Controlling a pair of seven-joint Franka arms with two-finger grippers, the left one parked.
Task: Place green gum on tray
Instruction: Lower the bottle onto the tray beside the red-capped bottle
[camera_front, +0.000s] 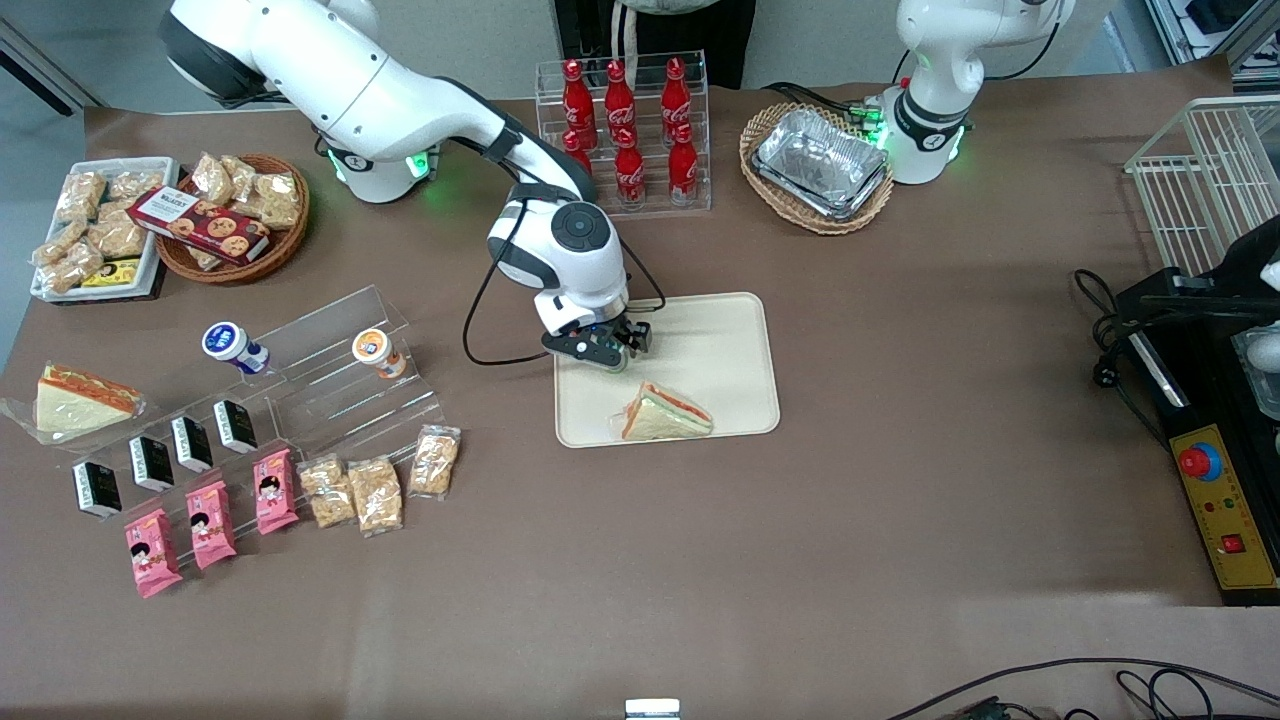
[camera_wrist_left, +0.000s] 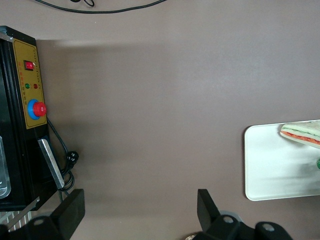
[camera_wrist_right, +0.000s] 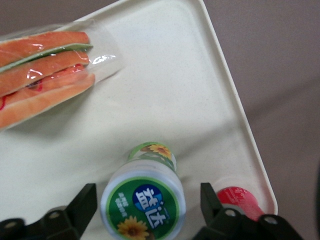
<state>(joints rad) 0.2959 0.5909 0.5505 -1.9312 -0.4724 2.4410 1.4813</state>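
Note:
The green gum (camera_wrist_right: 145, 200) has a green lid with a blue label, white lettering and a sunflower. It stands upright on the beige tray (camera_wrist_right: 165, 90), near the tray's corner. My right gripper (camera_wrist_right: 146, 197) is open around it, one finger on each side with a gap to the lid on both sides. In the front view the gripper (camera_front: 600, 352) hangs low over the tray (camera_front: 720, 330) at the end toward the working arm, and it hides the gum. A red-lidded bottle (camera_wrist_right: 239, 200) stands in the tray's corner right beside one finger.
A wrapped sandwich (camera_front: 665, 412) lies on the tray, nearer the front camera than the gripper. An orange-lidded bottle (camera_front: 375, 350) and a blue-lidded one (camera_front: 228, 342) sit on an acrylic stepped stand. A cola bottle rack (camera_front: 625, 130) stands farther back.

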